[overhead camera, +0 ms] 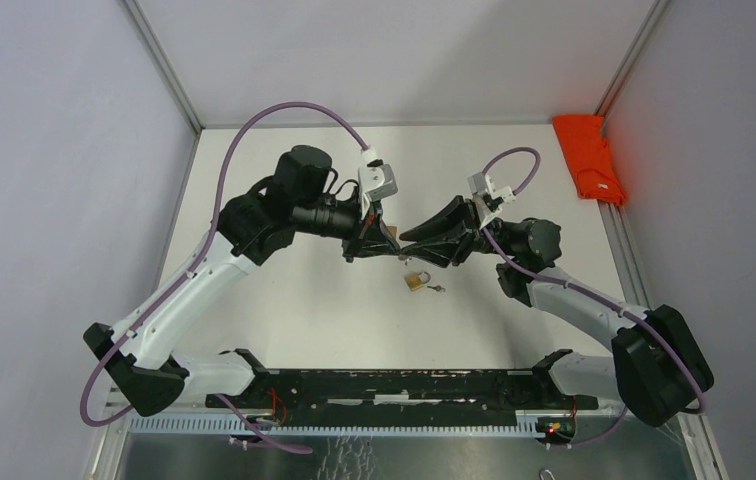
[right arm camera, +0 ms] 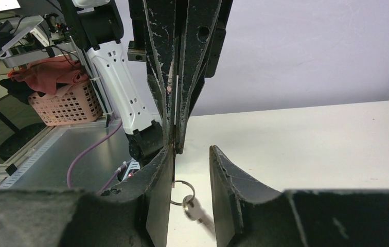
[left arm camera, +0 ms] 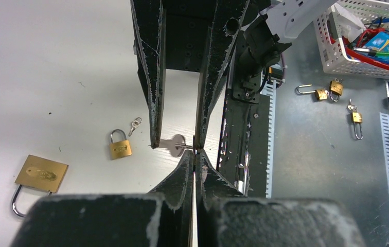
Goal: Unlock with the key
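Observation:
My left gripper (left arm camera: 195,153) is shut, pinching the blade end of a silver key (left arm camera: 174,145) at its very tips. In the right wrist view a ring (right arm camera: 182,192) and a second key (right arm camera: 196,211) dangle below those tips. My right gripper (right arm camera: 191,150) faces it tip to tip, open, its fingers (left arm camera: 154,103) on either side of the key without gripping it. In the top view the two grippers meet over mid-table, left (overhead camera: 379,238) and right (overhead camera: 409,240). A small brass padlock (overhead camera: 416,281) lies below them beside a loose key (overhead camera: 437,288). A larger brass padlock (left arm camera: 40,175) also lies on the table.
An orange cloth (overhead camera: 589,155) sits at the back right corner. Beyond the near edge, a grey bench holds three more padlocks (left arm camera: 336,88) and a white basket (left arm camera: 336,56) of cables. A pink basket (right arm camera: 69,105) stands off to the left. Walls enclose the table.

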